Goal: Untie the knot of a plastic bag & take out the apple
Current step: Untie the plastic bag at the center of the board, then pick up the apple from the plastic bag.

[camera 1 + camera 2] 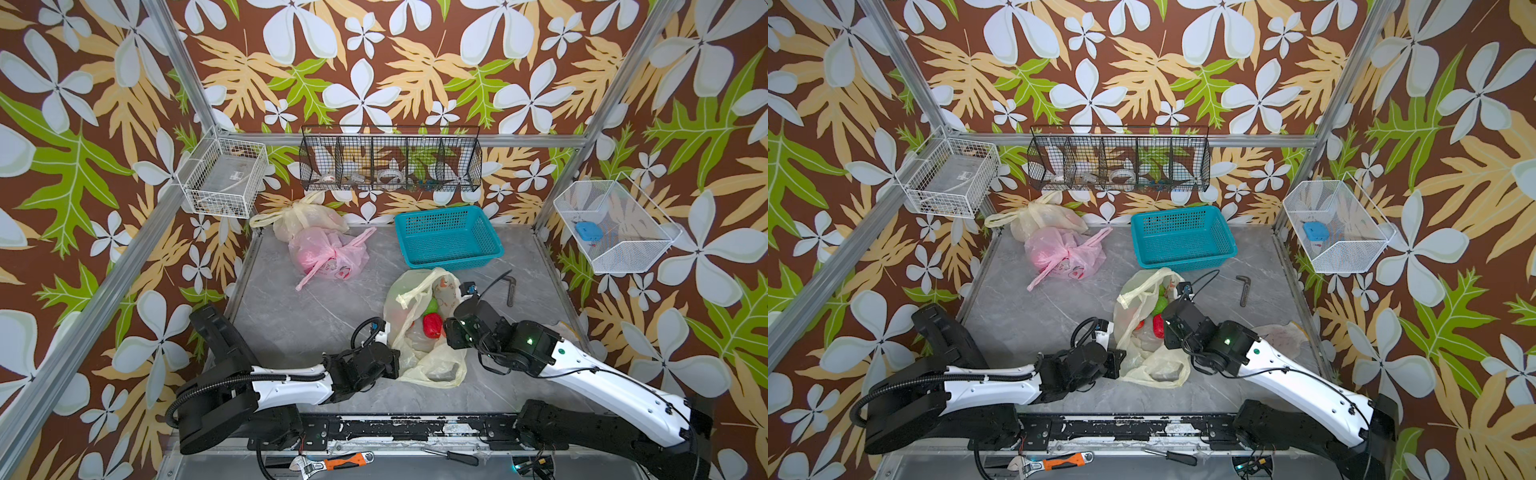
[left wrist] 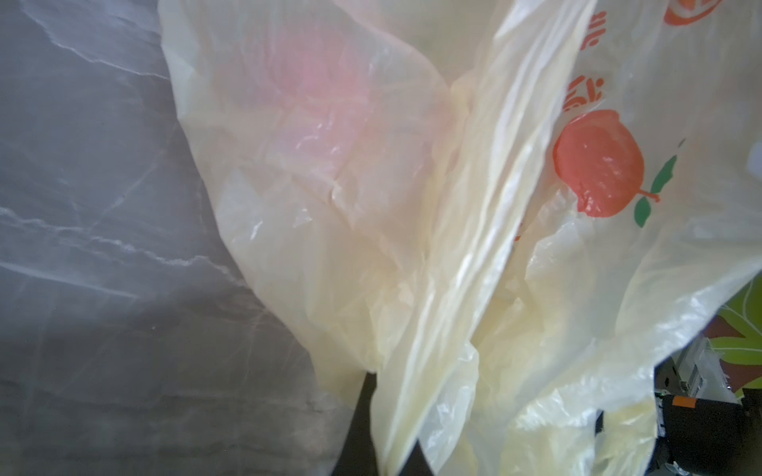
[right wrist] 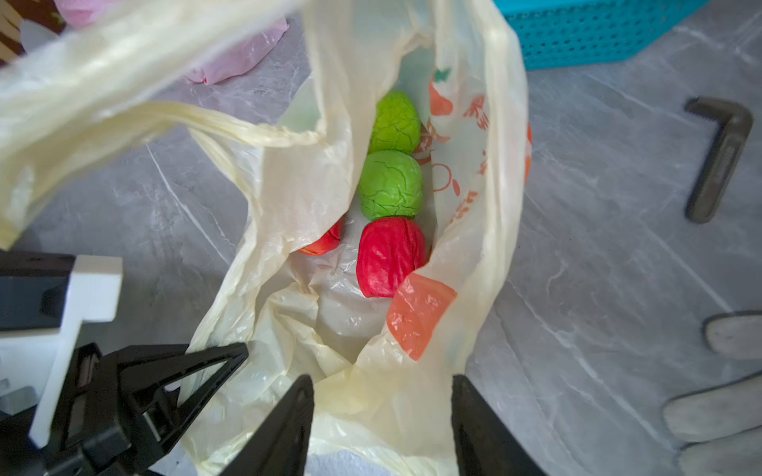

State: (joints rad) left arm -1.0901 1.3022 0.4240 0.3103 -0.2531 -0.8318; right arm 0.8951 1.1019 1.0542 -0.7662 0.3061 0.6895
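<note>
Left gripper (image 2: 385, 432) pinched together on the near rim of the yellow bag (image 1: 419, 365). Right gripper (image 3: 381, 412) jaws apart, in the air above the bag. Bag lies open on worktop (image 1: 311, 324). Red apple (image 3: 389, 257) inside, touching a green fruit (image 3: 391, 185). Blue basket (image 1: 446, 237) beyond.

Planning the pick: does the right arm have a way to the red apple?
Probably yes: the yellow bag gapes at its mouth, the red apple lies uncovered, and the right pincer stands open facing it.
</note>
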